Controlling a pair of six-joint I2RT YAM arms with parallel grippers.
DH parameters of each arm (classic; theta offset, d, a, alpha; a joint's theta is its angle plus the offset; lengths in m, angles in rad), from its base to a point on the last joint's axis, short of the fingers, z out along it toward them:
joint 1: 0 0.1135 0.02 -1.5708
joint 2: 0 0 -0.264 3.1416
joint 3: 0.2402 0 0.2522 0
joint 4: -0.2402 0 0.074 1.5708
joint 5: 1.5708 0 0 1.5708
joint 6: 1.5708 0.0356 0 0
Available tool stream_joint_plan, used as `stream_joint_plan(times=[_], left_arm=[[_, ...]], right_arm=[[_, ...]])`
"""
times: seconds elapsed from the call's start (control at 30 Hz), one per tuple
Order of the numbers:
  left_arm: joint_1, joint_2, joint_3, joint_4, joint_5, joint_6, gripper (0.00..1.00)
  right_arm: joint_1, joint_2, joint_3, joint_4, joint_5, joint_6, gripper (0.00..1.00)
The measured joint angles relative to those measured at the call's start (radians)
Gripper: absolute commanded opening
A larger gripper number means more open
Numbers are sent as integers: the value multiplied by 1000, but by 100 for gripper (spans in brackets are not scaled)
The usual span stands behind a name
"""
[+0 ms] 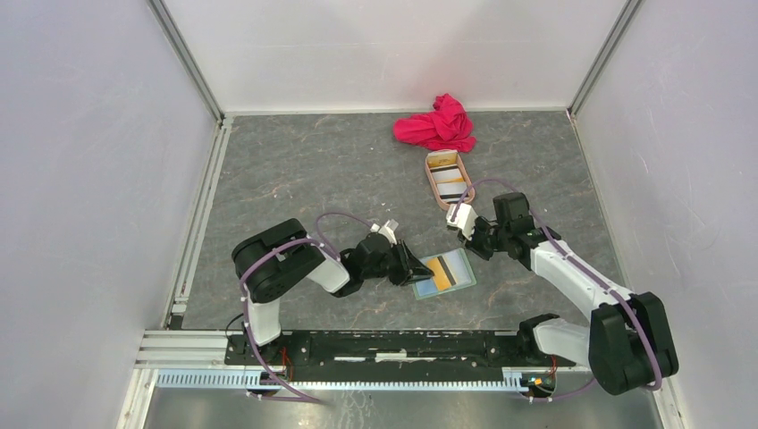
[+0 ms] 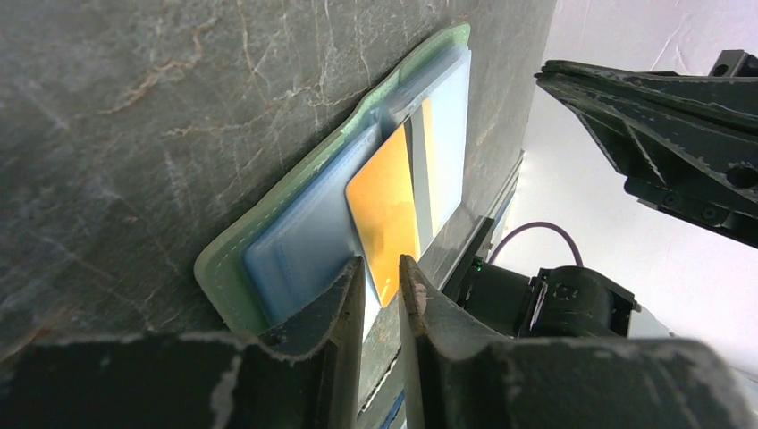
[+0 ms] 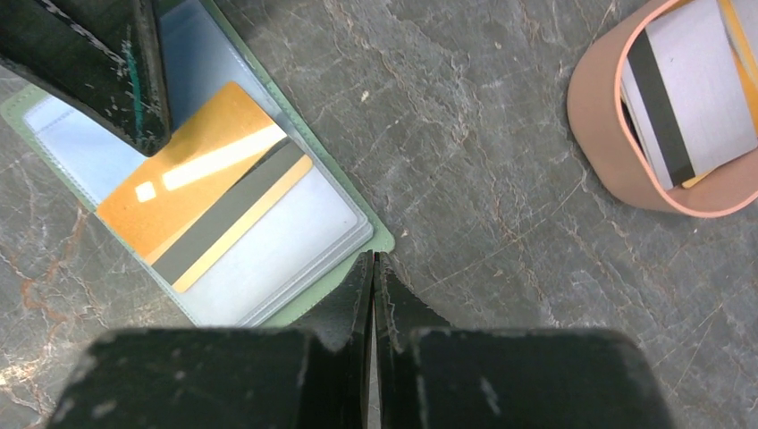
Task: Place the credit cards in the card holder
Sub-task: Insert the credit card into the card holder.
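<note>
One orange card (image 3: 197, 192) on one open card holder (image 3: 295, 228), at least two cards (image 3: 688, 98) in one tray (image 3: 599, 134), your right end effector (image 3: 374, 268) pressed together, left end effector (image 2: 380, 273) covering the holder's corner, grip you cannot tell

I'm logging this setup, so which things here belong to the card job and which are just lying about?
Belongs to the job: orange card, open card holder, striped cards, the tan tray holding them.
Just lying about: red cloth.
</note>
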Motion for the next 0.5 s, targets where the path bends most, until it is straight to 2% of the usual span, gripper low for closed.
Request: stream_joint_plan(times=[0.5], left_arm=[[0,8,42,-42,0,17,27]], right_arm=[[-5,86,0,14,153,29,0]])
